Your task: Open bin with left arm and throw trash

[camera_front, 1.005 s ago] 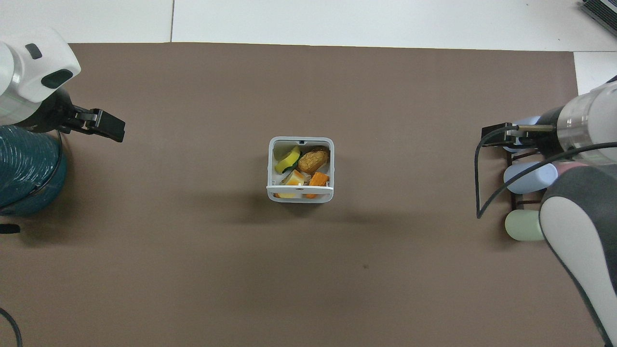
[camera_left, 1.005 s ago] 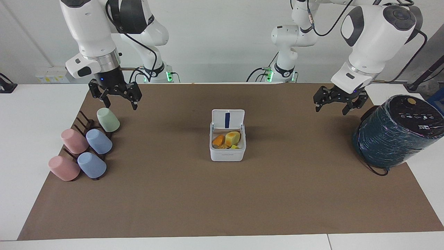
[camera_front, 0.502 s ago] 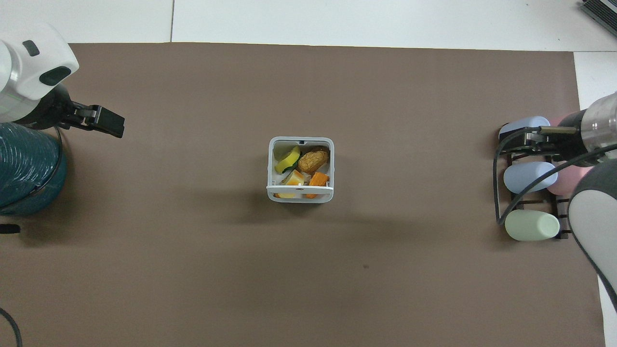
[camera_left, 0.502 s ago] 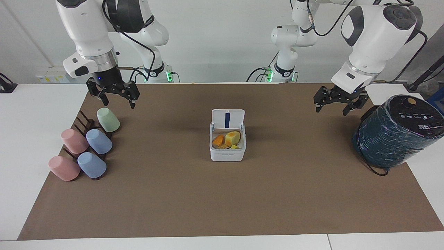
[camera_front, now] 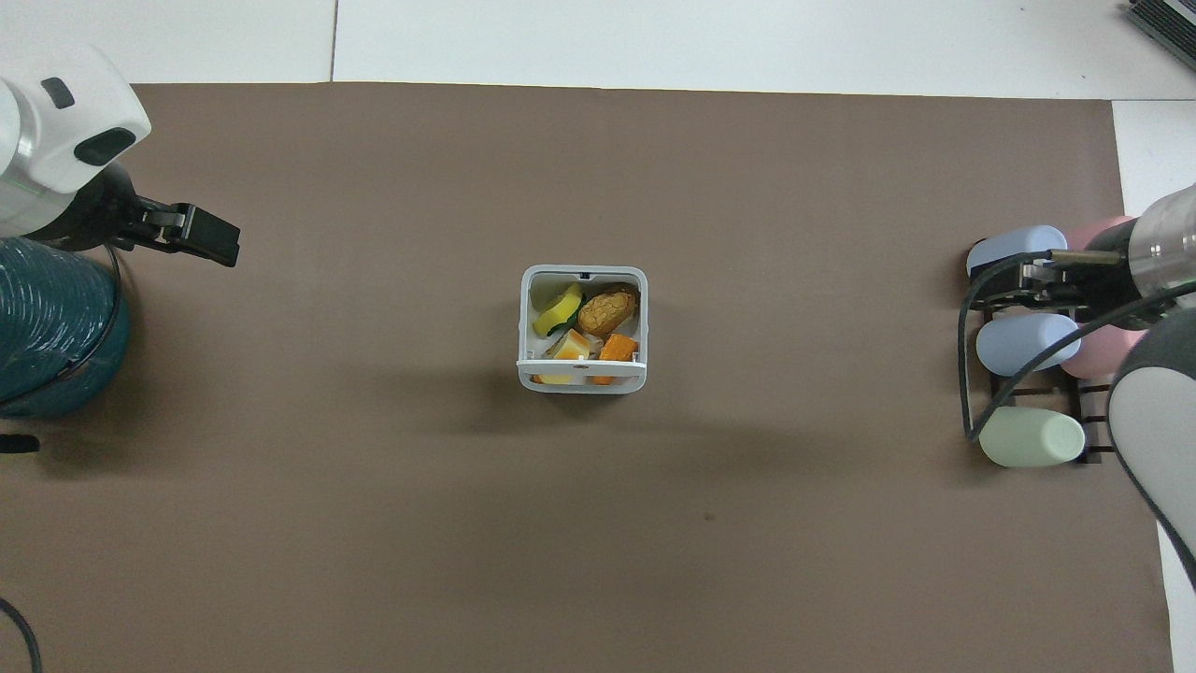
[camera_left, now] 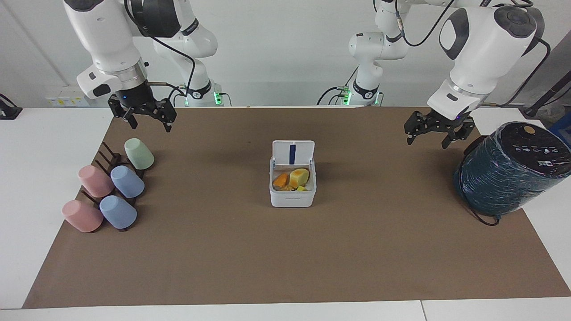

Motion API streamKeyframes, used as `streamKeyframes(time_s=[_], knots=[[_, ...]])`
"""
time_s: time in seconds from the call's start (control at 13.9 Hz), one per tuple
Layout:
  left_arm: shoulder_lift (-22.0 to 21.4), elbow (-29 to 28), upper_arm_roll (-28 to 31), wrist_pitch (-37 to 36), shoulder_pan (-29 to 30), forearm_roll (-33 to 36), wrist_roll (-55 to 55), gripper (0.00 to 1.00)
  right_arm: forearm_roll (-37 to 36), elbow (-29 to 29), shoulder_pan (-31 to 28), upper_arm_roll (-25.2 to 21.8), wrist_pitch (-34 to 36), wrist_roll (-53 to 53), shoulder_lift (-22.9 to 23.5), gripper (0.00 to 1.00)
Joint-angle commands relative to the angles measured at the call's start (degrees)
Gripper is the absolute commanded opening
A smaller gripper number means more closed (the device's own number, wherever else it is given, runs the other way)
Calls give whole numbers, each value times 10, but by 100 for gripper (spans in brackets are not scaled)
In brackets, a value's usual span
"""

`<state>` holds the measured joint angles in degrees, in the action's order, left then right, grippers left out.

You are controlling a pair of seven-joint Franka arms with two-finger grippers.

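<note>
plastic and paper surfaces
the bin (camera_left: 292,196) is seen as smooth white plastic; the table cover (camera_left: 285,258) as matt brown paper.

Five pastel cups (camera_left: 117,187) lay tipped on a dark rack (camera_left: 108,161) at one worktop (camera_left: 285,267) end; a teal cylinder (camera_left: 508,169) stood well apart from them.

White surface (camera_left: 26,178) w/ brown mat (camera_left: 285,254) covering most of it. Plain white wall (camera_left: 276,49) at the robots' end, even light, soft shadows on mat.
</note>
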<state>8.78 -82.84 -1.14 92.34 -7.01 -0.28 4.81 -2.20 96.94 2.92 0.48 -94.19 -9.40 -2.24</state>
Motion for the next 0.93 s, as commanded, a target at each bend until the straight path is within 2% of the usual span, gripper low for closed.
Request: streamKeyframes(time_s=[0.0,0.86], knots=[[-20,-25,0,9,3,5,7,100,11,-3,5,-9,12,22,-1,100],[-21,-26,0,7,3,5,7,100,30,0,0,-8,2,20,-1,100]])
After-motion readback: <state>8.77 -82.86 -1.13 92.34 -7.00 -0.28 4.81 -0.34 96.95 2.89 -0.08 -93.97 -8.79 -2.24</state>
